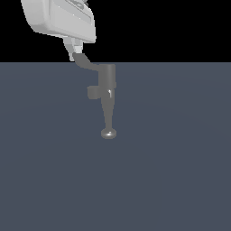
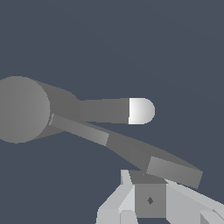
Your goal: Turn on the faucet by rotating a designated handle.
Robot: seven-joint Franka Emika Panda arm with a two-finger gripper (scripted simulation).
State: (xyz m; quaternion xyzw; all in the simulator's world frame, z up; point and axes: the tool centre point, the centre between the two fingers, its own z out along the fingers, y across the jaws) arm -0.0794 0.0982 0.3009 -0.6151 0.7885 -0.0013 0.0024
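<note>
We see the white gripper (image 1: 77, 53) at the thin flat grey handle's (image 1: 85, 63) tip on the small grey metallic faucet (image 1: 108, 97); whether its jaws grip, we cannot tell.

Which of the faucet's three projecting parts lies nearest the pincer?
The handle: the thin flat lever at the cylinder's top, its tip meeting the pincer. The stubby side knob and tapering spout sit lower, farther away.

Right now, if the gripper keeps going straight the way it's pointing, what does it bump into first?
Most likely the handle. In the exterior view the gripper points down at the lever's outer tip, and the wrist view shows that tip right by the fingers. Whether they already touch is unclear.
</note>
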